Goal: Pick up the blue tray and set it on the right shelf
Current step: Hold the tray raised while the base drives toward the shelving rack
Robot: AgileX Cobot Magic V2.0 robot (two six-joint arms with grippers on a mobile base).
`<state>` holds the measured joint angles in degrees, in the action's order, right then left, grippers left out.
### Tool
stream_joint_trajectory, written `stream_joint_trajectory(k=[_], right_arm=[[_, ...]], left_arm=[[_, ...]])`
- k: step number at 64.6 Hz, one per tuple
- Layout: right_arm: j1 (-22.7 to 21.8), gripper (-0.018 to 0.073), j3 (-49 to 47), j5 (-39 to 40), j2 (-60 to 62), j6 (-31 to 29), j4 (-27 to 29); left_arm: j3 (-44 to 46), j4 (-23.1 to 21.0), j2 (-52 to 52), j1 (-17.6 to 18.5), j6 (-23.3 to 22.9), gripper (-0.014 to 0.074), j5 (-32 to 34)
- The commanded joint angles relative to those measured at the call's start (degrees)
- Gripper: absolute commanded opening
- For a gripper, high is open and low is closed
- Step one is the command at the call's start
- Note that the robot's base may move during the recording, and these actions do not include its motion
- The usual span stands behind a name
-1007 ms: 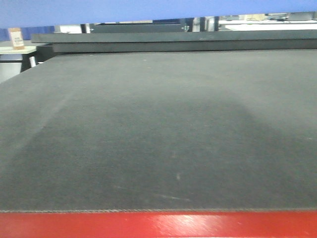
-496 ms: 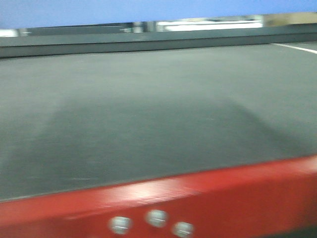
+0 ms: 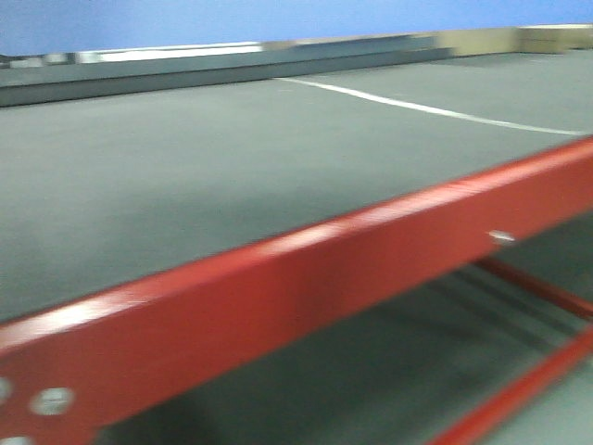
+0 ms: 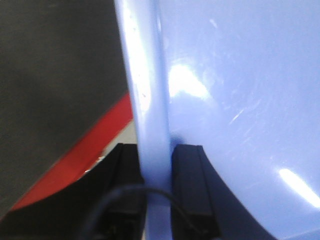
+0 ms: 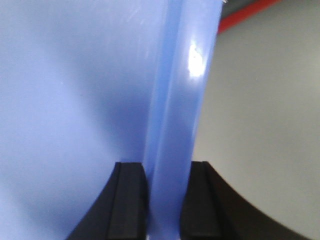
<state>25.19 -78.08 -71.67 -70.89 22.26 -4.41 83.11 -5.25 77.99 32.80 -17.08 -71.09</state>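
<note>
The left pincer (image 4: 156,170) is clamped on one rim of the blue tray (image 4: 235,90), the right pincer (image 5: 165,195) on the other rim. The tray is up in the air by the red edge (image 3: 278,278) of the grey surface (image 3: 167,158). No shelf in sight. Move both arms together, tray flat, squeeze tight.

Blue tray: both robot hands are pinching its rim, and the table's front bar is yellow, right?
Not quite. The front bar is red, not yellow, as the exterior front-facing view shows. The rest is right: the blue tray is pinched on its rim by the left hand and the right hand.
</note>
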Motion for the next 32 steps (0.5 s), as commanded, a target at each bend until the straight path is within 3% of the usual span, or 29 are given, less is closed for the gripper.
stream_joint_trajectory(k=[1,32], right_arm=[[0.0,0.0057,-1.5,3.7,1.5,-1.4,-0.3],[0.0,0.0057,-1.5,3.7,1.5,-1.4,-0.3]], left_arm=[[1.9,-2.9,-1.9,0.9,2.1,-0.0048,-2.2],[1.9,-2.9,-1.9,0.9,2.1,-0.0048,-2.2]])
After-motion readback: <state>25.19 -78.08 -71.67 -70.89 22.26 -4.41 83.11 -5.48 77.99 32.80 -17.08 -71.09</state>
